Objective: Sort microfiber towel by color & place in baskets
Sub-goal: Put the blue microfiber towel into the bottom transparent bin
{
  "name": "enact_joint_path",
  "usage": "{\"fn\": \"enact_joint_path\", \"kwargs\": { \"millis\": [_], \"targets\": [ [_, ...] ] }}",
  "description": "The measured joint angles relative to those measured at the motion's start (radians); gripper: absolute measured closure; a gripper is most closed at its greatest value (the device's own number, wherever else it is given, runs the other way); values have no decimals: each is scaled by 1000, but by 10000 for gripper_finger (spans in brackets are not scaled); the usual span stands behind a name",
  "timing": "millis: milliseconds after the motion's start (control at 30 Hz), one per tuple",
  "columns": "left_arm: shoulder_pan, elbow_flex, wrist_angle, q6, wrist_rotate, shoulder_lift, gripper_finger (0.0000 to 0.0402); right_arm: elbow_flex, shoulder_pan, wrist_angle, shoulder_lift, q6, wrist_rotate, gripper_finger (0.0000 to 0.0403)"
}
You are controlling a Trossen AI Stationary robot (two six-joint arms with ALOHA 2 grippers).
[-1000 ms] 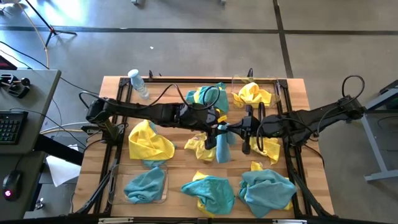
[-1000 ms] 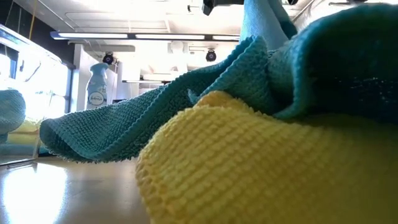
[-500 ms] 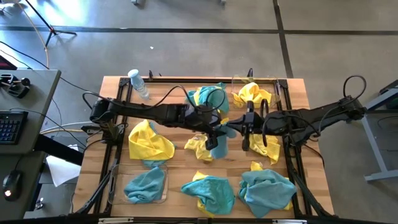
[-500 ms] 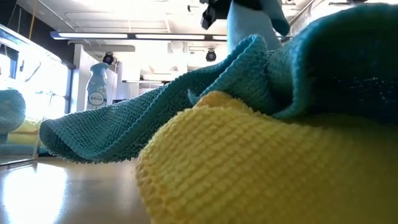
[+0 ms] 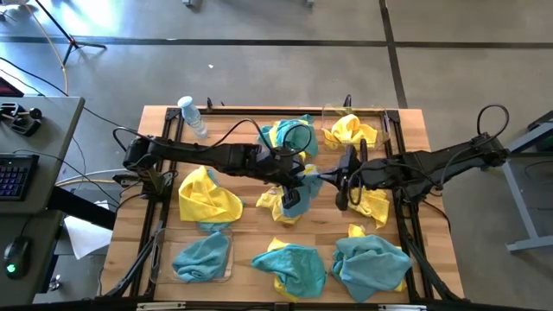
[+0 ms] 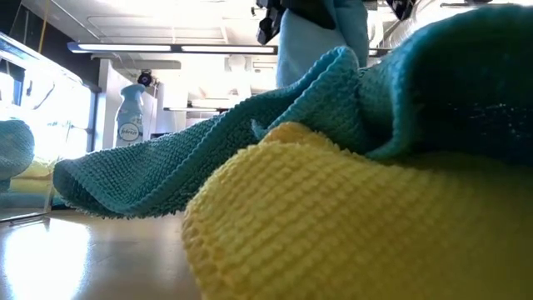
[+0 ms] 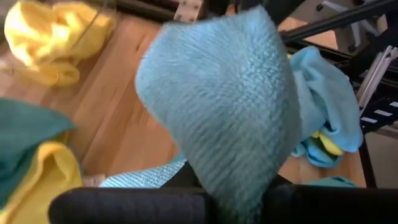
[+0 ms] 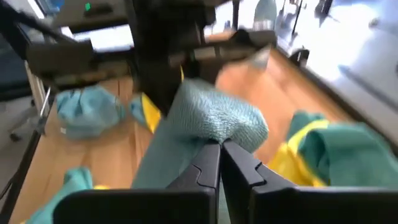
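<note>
Over the middle of the table, the left gripper (image 5: 294,192) has clamped shut on the teal towel (image 5: 304,179) it approached with fingers apart a second ago. The cloth, which earlier hung as a long strip toward the boards, is now gathered shorter between the two grippers. The right gripper (image 5: 339,180), pinching the towel's other end, has stayed about where it was. In the low view the hanging teal cloth (image 6: 316,37) has shifted leftward.
</note>
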Motion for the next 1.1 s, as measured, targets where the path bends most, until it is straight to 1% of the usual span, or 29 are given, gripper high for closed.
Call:
{"fn": "enact_joint_path", "kwargs": {
  "millis": [100, 167, 267, 367, 433, 500, 567, 633, 733, 800, 900, 1000, 1100],
  "targets": [
    [-4, 0, -53, -47, 0, -6, 399, 0, 0, -69, 0, 87, -21, 370],
    [-9, 0, -93, -78, -8, -15, 399, 0, 0, -107, 0, 129, -21, 341],
    [-26, 0, -181, -145, -48, -50, 400, 0, 0, -170, 0, 193, -20, 296],
    [-54, 0, -284, -257, -109, -111, 401, 0, 5, -292, -1, 252, -19, 262],
    [-81, 0, -361, -358, -149, -158, 401, -15, 34, -343, -2, 285, 30, 248],
    [-119, 0, -434, -476, -198, -206, 401, -70, 82, -344, -18, 324, 116, 244],
    [-168, 0, -502, -605, -249, -247, 401, -140, 125, -316, -46, 370, 164, 245],
    [-223, 0, -565, -735, -285, -284, 401, -215, 158, -280, -85, 426, 165, 250],
    [-299, 0, -653, -913, -298, -323, 401, -330, 199, -222, -155, 517, 163, 262],
    [-349, 0, -712, -1022, -291, -338, 401, -396, 214, -177, -205, 558, 163, 270],
    [-417, 0, -771, -1166, -246, -349, 401, -474, 220, -108, -269, 582, 155, 278],
    [-488, 0, -809, -1306, -176, -350, 401, -514, 220, -68, -317, 583, 134, 283],
    [-566, 0, -830, -1445, -136, -337, 401, -531, 220, -69, -344, 582, 126, 286]
  ]
}}
